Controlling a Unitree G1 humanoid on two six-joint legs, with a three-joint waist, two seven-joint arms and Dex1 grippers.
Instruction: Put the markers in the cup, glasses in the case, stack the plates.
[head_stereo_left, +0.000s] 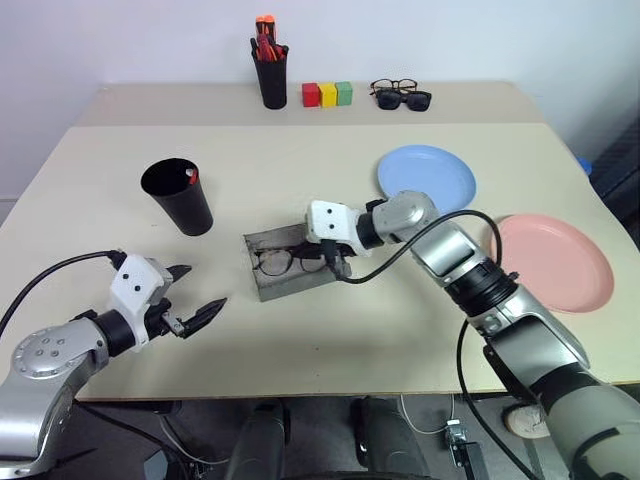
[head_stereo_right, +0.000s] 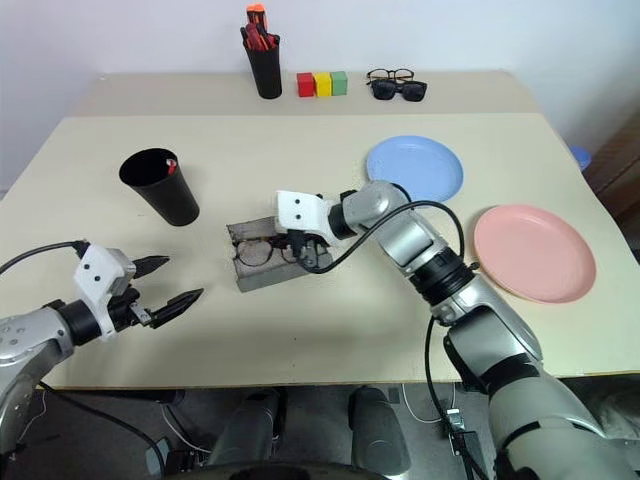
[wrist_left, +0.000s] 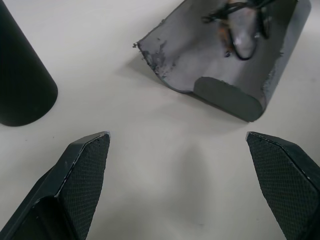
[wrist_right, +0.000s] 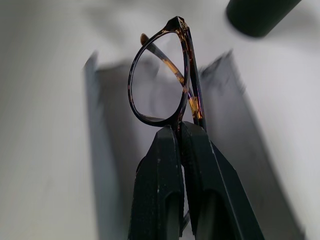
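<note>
Right now my right gripper (wrist_right: 181, 131) is pinched tight on the glasses (wrist_right: 160, 80), fingers clamped at the bridge of the frame, one roundish lens standing up just past my fingertips. I'm holding them over the open grey case (head_stereo_left: 285, 265), and from the head view the frame sits inside the case's trough, my fingers reaching in from its right end.

Over on the other side, my left gripper (head_stereo_left: 190, 295) is spread as wide as it goes, holding nothing, hovering over bare tabletop (head_stereo_left: 400, 330) to the near left of the case. Its wrist view looks straight at the case's rounded end, with the glasses held in the hollow beyond.

Working outward from the case: the black cup (head_stereo_left: 178, 196) stands upright to its far left, well apart, with a red marker (head_stereo_left: 190, 176) poking above the rim inside. The light blue plate (head_stereo_left: 427, 175) lies to the case's far right, and the salmon pink plate (head_stereo_left: 555, 262) sits further right again, the two plates side by side and not stacked.

Further back from the case, along the table's far edge, stand a black pen pot (head_stereo_left: 272, 75) stuffed with orange-capped pens, three coloured blocks (head_stereo_left: 328, 94) in a row, and a pair of dark sunglasses (head_stereo_left: 402, 97).
</note>
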